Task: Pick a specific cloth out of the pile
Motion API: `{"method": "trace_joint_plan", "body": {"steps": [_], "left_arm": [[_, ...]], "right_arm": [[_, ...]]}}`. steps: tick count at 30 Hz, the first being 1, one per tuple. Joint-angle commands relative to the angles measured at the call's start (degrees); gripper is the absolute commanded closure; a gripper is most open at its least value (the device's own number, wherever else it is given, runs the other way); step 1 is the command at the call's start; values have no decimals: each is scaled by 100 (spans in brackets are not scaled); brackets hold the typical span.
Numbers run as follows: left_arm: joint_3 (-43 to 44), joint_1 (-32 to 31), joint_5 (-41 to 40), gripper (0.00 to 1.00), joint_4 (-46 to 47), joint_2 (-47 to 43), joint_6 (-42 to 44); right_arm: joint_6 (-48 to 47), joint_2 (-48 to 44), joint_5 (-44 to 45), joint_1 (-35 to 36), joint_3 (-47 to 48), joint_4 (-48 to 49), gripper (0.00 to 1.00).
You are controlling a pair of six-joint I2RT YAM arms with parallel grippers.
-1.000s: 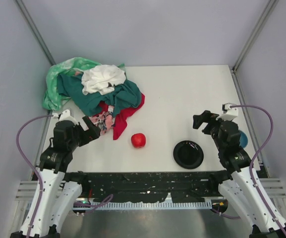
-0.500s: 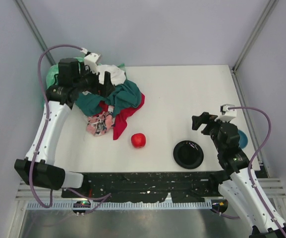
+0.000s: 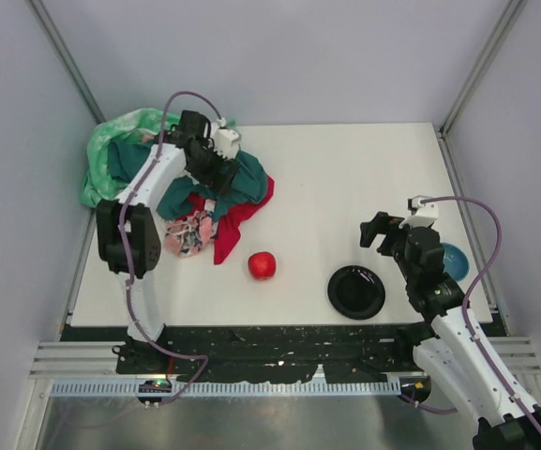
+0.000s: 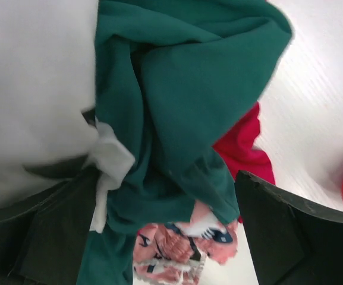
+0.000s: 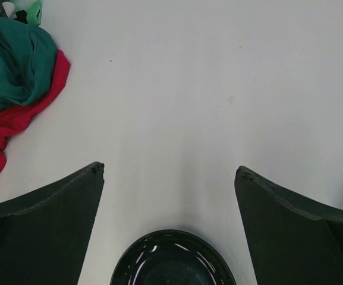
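Note:
The pile (image 3: 172, 183) lies at the table's back left: mint green, dark teal, red and pink floral cloths. No black cloth shows in any view. My left gripper (image 3: 221, 173) reaches over the pile's right side, open. In the left wrist view the left gripper (image 4: 165, 178) has its jaws wide apart over a fold of dark teal cloth (image 4: 183, 101), with white cloth (image 4: 34, 89) to the left, red cloth (image 4: 242, 142) to the right and pink floral cloth (image 4: 177, 249) below. My right gripper (image 3: 380, 230) is open and empty over bare table; it also shows in the right wrist view (image 5: 170, 169).
A red apple (image 3: 262, 265) sits near the pile's front. A black plate (image 3: 356, 292) lies just below the right gripper and shows in the right wrist view (image 5: 172, 261). A blue bowl (image 3: 456, 262) sits at the right edge. Grey walls enclose the table.
My left arm rose from the near left, swung over the pile, and now has its gripper low over the teal cloth on the pile's right. The right arm barely moved.

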Motion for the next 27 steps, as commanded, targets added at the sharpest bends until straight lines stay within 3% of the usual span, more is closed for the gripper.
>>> {"method": "trace_joint_plan", "body": {"steps": [1,4,5,8,10,14,15,17,18,21,23,27], "left_arm": [[1083,-181,-755,0,-923,1168,232],[2048,-321,-2106,3,-1872,2136,146],[2322,-331,-2214,1,-1971,2347,67],[2343,-427,-2961,0,-1735,2393,48],[2246,-480,-3042,2,-1752,2349,118],[2158,-524,-3173,42,-1770,2314,136],[2184,-533,-3226,56,-1770,2314,110],[2333,-577,-3384,94,-1875,2402,66],[2464,-594,-3611,100,-1910,2463,-56],[2598,-726,-6055,100,-1588,2499,-347],[2553,-718,-7107,100,-1148,2210,-268],[2493,-612,-6646,100,-673,1026,-663]], "right_arm": [[-110,6,214,-11,105,133,5],[-127,6,250,-2,53,202,5],[-145,24,232,-11,35,229,5],[-163,103,206,-11,61,291,5],[-180,138,171,-11,88,282,5],[-171,112,197,-2,18,335,5],[-171,103,206,-11,9,335,5],[-171,59,197,-11,9,326,5],[-180,42,179,-11,9,317,5],[-215,-46,83,-11,26,334,5],[-224,-82,-83,-11,0,474,5],[-119,-73,-671,-11,-228,1306,5]]}}
